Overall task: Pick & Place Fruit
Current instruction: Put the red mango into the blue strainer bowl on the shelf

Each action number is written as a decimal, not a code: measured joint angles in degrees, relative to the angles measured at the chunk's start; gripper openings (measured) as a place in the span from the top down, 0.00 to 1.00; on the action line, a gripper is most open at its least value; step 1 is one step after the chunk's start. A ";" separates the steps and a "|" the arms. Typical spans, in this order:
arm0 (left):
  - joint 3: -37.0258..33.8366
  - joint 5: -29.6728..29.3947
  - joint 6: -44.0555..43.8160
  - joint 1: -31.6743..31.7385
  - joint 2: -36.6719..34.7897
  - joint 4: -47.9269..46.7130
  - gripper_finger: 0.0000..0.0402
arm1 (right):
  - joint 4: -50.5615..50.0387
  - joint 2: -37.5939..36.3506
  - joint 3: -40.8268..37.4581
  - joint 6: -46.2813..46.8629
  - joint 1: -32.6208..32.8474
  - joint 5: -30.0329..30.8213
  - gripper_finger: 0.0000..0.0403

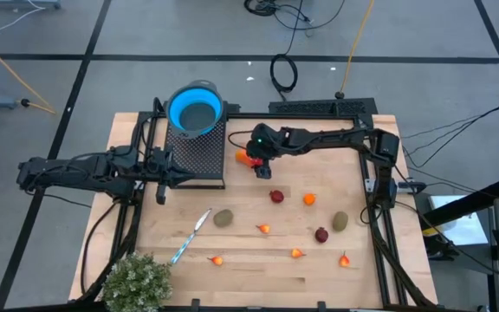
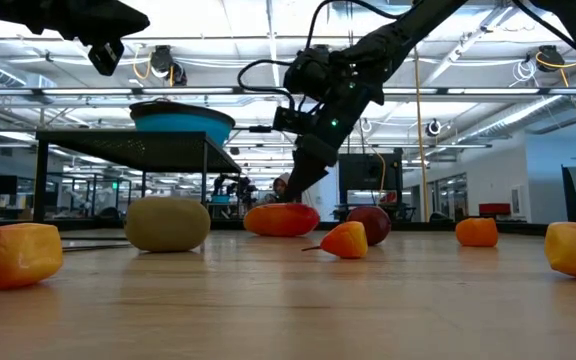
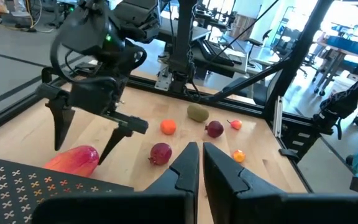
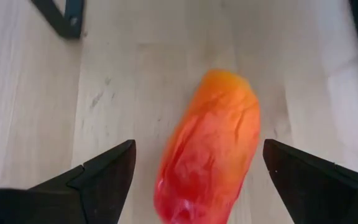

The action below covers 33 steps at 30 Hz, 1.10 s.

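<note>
On the wooden table, the right gripper hangs spread wide over the long red-orange fruit, not touching it.

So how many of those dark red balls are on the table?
2. One dark red ball lies near the table's middle, just in front of the right gripper. The other dark red ball lies farther toward the front right, beside an olive-brown oval. None seems hidden.
</note>
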 joint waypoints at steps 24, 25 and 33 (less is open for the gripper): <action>0.00 0.22 -0.27 0.01 0.01 0.04 0.95 | 3.33 5.03 0.00 3.12 -0.07 0.09 0.17; 0.00 0.22 -0.28 0.00 0.01 0.04 0.95 | 3.16 5.03 0.00 3.10 -0.07 0.09 0.19; 0.00 0.20 -0.84 0.02 0.01 0.18 0.99 | 2.74 5.02 0.00 3.14 -0.07 0.28 0.36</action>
